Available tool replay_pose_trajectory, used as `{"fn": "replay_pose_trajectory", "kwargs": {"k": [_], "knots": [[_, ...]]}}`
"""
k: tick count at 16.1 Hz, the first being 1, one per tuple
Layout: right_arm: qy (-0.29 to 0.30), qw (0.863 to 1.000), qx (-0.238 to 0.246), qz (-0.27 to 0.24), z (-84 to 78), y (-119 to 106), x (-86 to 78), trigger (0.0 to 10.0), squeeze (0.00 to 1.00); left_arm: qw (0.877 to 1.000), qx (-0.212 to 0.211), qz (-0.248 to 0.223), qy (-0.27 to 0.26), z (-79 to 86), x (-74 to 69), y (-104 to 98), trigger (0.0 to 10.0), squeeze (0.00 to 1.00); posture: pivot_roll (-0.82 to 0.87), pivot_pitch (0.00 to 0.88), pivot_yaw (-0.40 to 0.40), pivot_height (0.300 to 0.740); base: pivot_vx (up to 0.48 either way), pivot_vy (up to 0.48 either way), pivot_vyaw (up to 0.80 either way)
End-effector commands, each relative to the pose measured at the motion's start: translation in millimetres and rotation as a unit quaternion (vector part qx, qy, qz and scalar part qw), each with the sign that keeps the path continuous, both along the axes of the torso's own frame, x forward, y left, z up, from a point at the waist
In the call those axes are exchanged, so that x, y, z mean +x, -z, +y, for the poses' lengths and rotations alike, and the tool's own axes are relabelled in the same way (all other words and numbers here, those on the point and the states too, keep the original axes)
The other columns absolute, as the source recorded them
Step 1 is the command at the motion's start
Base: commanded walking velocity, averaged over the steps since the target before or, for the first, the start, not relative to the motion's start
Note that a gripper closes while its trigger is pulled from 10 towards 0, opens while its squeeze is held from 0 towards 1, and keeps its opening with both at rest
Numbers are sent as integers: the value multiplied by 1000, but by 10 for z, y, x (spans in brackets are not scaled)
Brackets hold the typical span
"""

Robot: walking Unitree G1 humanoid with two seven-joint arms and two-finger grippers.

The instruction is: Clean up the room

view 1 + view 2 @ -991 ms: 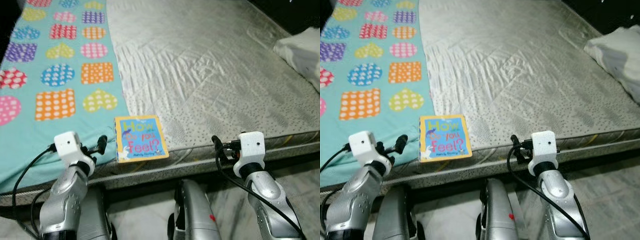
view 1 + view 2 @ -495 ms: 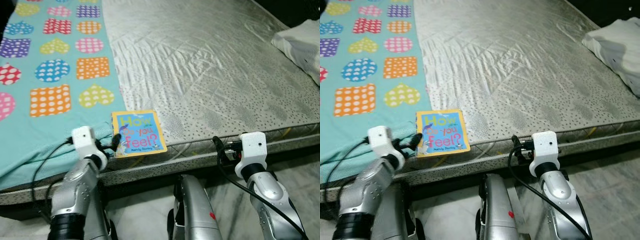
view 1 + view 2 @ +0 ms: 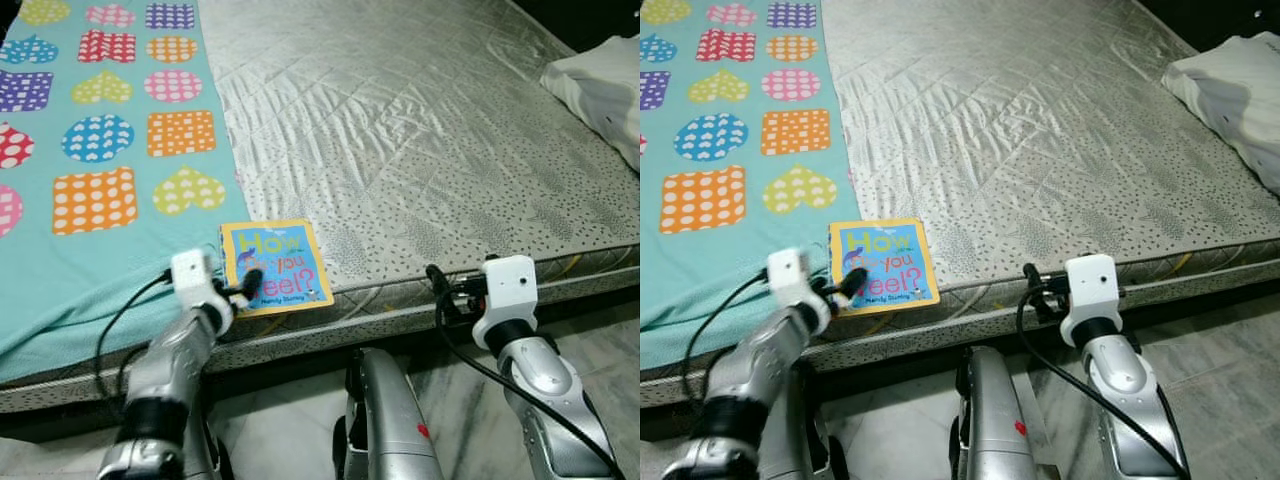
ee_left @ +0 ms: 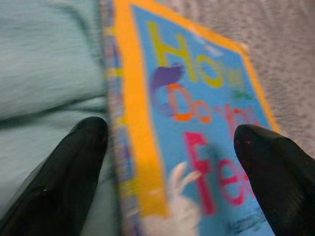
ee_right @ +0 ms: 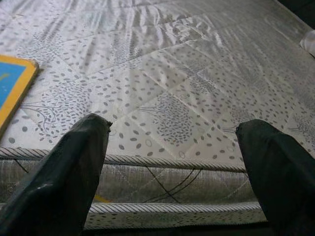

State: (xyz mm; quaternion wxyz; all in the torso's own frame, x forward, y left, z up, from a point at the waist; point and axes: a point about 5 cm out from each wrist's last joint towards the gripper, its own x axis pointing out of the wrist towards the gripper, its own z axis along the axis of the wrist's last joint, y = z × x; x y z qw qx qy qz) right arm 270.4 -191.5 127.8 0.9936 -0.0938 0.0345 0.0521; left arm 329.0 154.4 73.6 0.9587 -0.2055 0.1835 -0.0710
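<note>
Cardboard stiffness, I judged, let my left pincer (image 4: 170, 162), fingers apart astride the book's (image 3: 277, 265) near left edge on the mattress (image 3: 420, 150), pinch that spine side.

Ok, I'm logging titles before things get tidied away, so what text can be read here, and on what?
"How Do you Feel?" on the cover of the book, which lies at the mattress edge; the left gripper partly covers "Do".
A small line under the title, too small to read.
</note>
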Motion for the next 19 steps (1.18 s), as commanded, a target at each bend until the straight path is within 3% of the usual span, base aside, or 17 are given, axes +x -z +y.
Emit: {"fn": "replay_pose_trajectory", "kwargs": {"k": [1,4,6,7,8,10,12,15,19], "knots": [[9,1000,-8,-2,-51,-27,-22,10000,0,1000,-11,-9,17,-94,25,-15,10000,0,-180,187,-129,516,0,0,0],[10,1000,-8,-4,-38,-39,-17,10000,0,999,-30,-9,39,-169,47,-9,10000,0,-184,188,-125,516,0,0,0],[10,1000,-7,-4,-36,-39,-18,10000,0,996,-71,1,56,-229,35,19,10000,0,-184,187,-123,516,0,0,0],[11,1000,-7,-4,-38,-39,-17,10000,0,995,-86,2,58,-242,33,22,1529,0,-183,187,-123,516,0,0,0],[11,1000,-7,-5,-35,-38,-10,10000,0,992,-112,9,62,-258,23,43,0,0,-181,186,-122,516,0,0,0],[11,1000,-6,-8,-22,-47,18,10000,0,981,-174,24,78,-301,0,76,0,0,-181,181,-123,516,0,0,0],[4,1000,0,-10,-13,-67,19,10000,0,973,-209,40,84,-300,-25,124,0,0,-184,179,-122,516,0,0,0],[-35,999,1,-1,25,-46,-42,10000,0,969,-231,51,73,-273,-21,157,0,0,-188,178,-120,516,0,0,0],[-96,994,-12,48,65,95,-196,10000,0,969,-231,53,67,-243,-7,158,0,0,-186,178,-119,516,0,0,0]]}}
